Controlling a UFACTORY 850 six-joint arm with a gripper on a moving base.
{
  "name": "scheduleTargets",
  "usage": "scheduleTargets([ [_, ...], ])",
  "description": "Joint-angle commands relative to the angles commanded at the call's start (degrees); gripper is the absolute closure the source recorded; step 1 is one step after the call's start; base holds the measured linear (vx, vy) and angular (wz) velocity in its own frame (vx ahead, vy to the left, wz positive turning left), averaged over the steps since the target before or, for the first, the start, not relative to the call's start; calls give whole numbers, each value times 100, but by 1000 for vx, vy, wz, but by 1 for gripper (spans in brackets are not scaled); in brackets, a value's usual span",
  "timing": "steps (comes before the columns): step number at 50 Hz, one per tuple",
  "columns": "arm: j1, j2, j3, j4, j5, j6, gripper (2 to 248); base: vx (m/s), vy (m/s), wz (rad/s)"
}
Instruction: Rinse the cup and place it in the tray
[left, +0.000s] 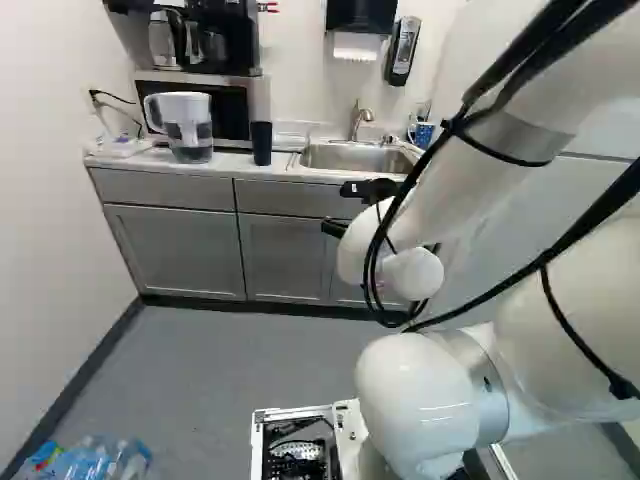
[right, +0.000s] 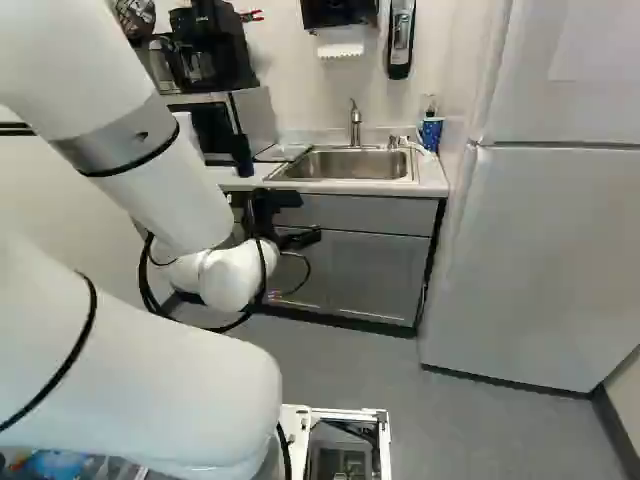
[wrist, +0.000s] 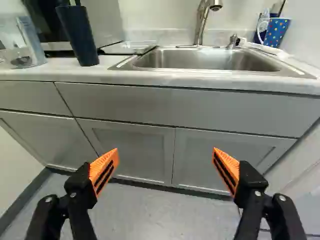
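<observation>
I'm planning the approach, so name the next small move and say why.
Probably raise the open gripper and ease it left toward the dark cup: the gripper faces the cabinet doors, below the countertop, while the cup stands on the countertop, left of the sink.

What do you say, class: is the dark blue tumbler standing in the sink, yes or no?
No, the dark blue tumbler stands on the countertop, outside the sink.

From behind the arm (left: 430, 400), left and right base views look ahead and down, sharing the far sink (right: 345, 165) (the wrist view faces it from nearer)
</observation>
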Motion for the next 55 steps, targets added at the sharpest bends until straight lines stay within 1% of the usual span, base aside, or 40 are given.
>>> scheduleTargets([
  [1, -24, 4, -73, 0, 0, 0, 3, 0, 0, 0],
  [26, -174, -45, -479, 0, 0, 0, 3, 0, 0, 0],
  [43, -297, -226, -879, 0, 0, 0, 3, 0, 0, 0],
  [55, -327, -368, -1168, 0, 0, 0, 3, 0, 0, 0],
])
